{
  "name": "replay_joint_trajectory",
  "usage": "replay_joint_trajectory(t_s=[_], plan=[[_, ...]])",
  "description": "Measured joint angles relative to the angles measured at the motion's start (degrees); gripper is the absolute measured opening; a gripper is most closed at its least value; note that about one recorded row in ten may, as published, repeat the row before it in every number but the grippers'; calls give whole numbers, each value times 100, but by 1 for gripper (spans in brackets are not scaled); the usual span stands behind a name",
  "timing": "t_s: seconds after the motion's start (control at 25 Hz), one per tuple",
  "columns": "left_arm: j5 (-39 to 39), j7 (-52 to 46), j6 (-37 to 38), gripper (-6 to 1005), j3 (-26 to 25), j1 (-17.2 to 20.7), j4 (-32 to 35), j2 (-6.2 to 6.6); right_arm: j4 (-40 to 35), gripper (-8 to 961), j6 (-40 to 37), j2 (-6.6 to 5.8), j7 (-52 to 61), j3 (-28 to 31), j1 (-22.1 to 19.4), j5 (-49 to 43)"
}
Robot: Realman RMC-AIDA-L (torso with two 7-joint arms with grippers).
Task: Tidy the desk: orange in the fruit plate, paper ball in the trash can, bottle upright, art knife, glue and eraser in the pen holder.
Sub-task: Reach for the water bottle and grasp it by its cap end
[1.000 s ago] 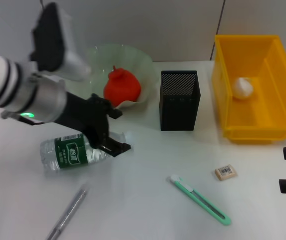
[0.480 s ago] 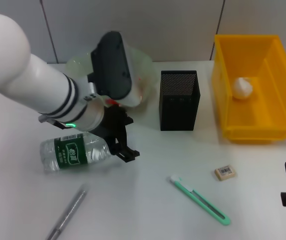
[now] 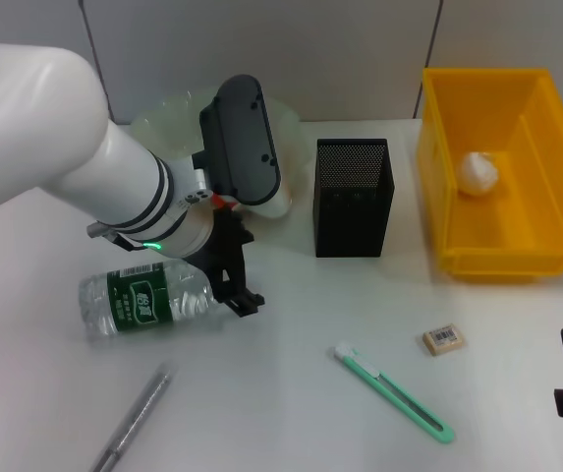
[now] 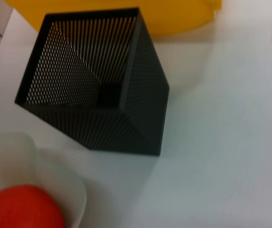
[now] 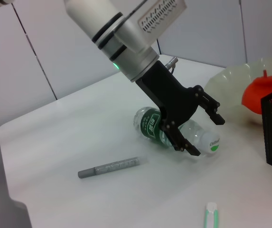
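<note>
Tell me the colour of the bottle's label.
Dark green with white print on the bottle, clearest in the head view.

Work surface before me: white table [image 3: 261,413], matte, running to the near and side edges in the head view. Behind it: grey panelled wall [image 3: 360,49] with dark vertical seams [image 3: 436,29].

White tabletop [image 3: 291,403], carrying:
- clear bottle [image 3: 143,302] with green label, lying on its side, left of centre;
- grey glue stick [image 3: 131,420], lying at the near left;
- green art knife [image 3: 394,392], lying near centre front;
- eraser [image 3: 444,339], just beyond the knife;
- black mesh pen holder [image 3: 354,197], upright, centre;
- yellow trash can [image 3: 497,172], far right;
- pale fruit plate [image 3: 158,113], far left, behind the bottle.
</note>
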Motion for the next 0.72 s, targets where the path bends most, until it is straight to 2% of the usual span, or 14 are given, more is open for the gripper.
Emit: replay_joint_trajectory(t_s=[0.24,0.64,0.72], plan=[[120,-19,-41,834,7,-283,-425,0,2,784,-37,7,-7,39,-11,0],[127,7,-28,812,87,-318,-439,0,123,784,23,5,-9,45,48,6],[128,9,-51,709,144,-306,-440,0,133,784,26,4,-10,45,57,16]])
